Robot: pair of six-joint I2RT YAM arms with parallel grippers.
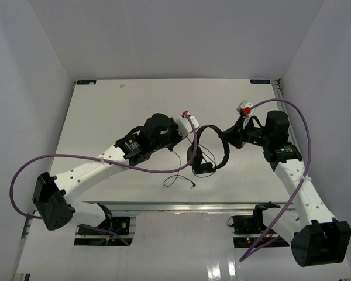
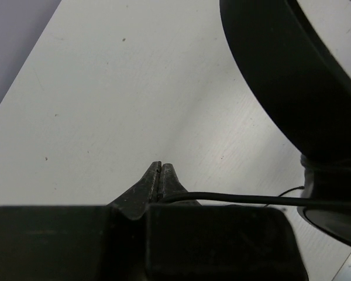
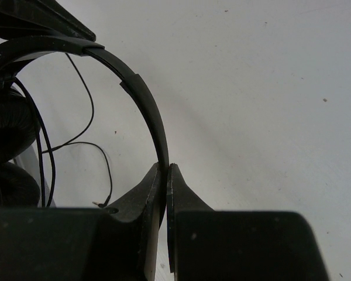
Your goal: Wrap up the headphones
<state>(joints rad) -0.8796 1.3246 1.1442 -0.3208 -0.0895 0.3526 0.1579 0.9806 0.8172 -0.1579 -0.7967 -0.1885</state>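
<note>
The black headphones (image 1: 210, 153) hang in the air over the table's middle, held between my two grippers. My right gripper (image 1: 227, 139) is shut on the thin headband (image 3: 145, 102), which passes between its fingertips (image 3: 166, 167). The two padded earcups (image 3: 9, 132) hang at the left of the right wrist view. My left gripper (image 1: 185, 135) is shut on the thin black cable (image 2: 240, 199), which runs from its closed tips (image 2: 162, 165) rightward to an earcup (image 2: 333, 205). The rest of the cable (image 1: 178, 178) lies loose on the table with its plug (image 3: 98, 204) at the end.
The white table (image 1: 117, 111) has white walls on three sides and a metal front edge (image 1: 181, 205). Thick purple robot cables (image 1: 76, 158) loop beside each arm, the right one (image 1: 307, 132) arching over the right wrist.
</note>
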